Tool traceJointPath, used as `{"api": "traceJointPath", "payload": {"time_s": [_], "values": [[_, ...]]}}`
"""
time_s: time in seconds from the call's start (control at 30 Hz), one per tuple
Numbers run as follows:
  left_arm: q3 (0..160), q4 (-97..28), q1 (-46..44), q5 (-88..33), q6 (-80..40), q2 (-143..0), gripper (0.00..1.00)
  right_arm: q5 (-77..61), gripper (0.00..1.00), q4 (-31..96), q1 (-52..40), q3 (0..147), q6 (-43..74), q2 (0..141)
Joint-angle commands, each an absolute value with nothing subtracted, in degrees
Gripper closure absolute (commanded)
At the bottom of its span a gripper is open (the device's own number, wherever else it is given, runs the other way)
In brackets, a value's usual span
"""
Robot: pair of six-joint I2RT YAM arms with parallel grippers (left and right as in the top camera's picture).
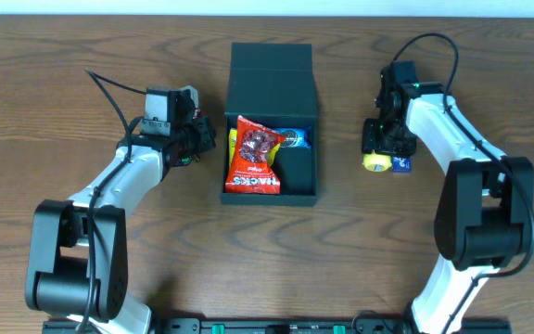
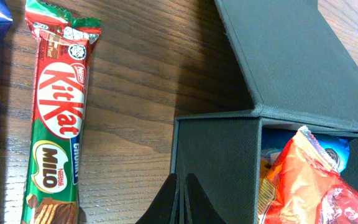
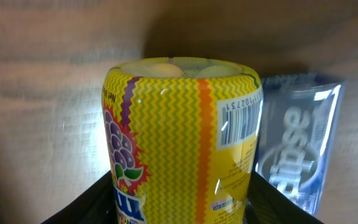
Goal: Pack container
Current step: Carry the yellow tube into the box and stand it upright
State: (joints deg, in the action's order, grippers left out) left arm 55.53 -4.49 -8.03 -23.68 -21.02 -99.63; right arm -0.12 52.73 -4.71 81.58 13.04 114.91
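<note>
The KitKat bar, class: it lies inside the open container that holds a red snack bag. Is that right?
No. The KitKat bar lies on the table outside the container, as the left wrist view shows. The container is open and does hold a red snack bag.

Overhead: bright, even, diffuse light. Sharp throughout. Soft, short shadows on worktop (image 1: 341, 250) under both arms. Mild sheen on red packet (image 1: 253, 158).

Left wrist: bar (image 2: 58, 112) sharp, foil glare along wrapper. Container (image 2: 216, 155), just ahead of left gripper (image 2: 182, 199), casts soft shadow to its left. Gripper black, blurred.

Right wrist: tub (image 3: 179, 143), held close within right gripper (image 3: 179, 214), soft-focused with vertical glare streaks. Worktop beyond blurred, shadowed past tub. Blue packet (image 3: 294, 149) hazy.
</note>
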Motion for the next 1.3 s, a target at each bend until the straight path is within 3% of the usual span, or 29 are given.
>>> {"api": "traceJointPath", "payload": {"time_s": [0.0,0.2,0.33,0.53,0.7,1.0,1.2,1.27], "values": [[56.4,-4.5,-8.0,-24.1,-20.8,-98.6,0.94,-3.9,0.64,55.5,-5.0,86.7,13.3,115.9],[56.4,-4.5,-8.0,-24.1,-20.8,-98.6,0.94,-9.2,0.76,69.6,-6.9,101.6,15.9,115.8],[56.4,-4.5,-8.0,-24.1,-20.8,-98.6,0.94,-9.5,0.76,77.8,-12.9,110.7,16.5,114.6],[56.4,-4.5,-8.0,-24.0,-20.8,-98.6,0.94,-9.2,0.81,78.5,-23.4,109.6,21.3,114.2],[56.4,-4.5,-8.0,-24.0,-20.8,-98.6,0.94,-8.3,0.77,76.0,-29.7,106.7,22.9,114.2],[56.4,-4.5,-8.0,-24.1,-20.8,-98.6,0.94,-4.9,0.78,71.9,-32.8,99.1,28.7,114.3],[56.4,-4.5,-8.0,-24.1,-20.8,-98.6,0.94,-5.0,0.67,68.5,-33.4,96.7,29.2,114.4],[56.4,-4.5,-8.0,-24.1,-20.8,-98.6,0.94,-4.9,0.48,67.7,-33.8,96.6,29.1,114.4]]}}
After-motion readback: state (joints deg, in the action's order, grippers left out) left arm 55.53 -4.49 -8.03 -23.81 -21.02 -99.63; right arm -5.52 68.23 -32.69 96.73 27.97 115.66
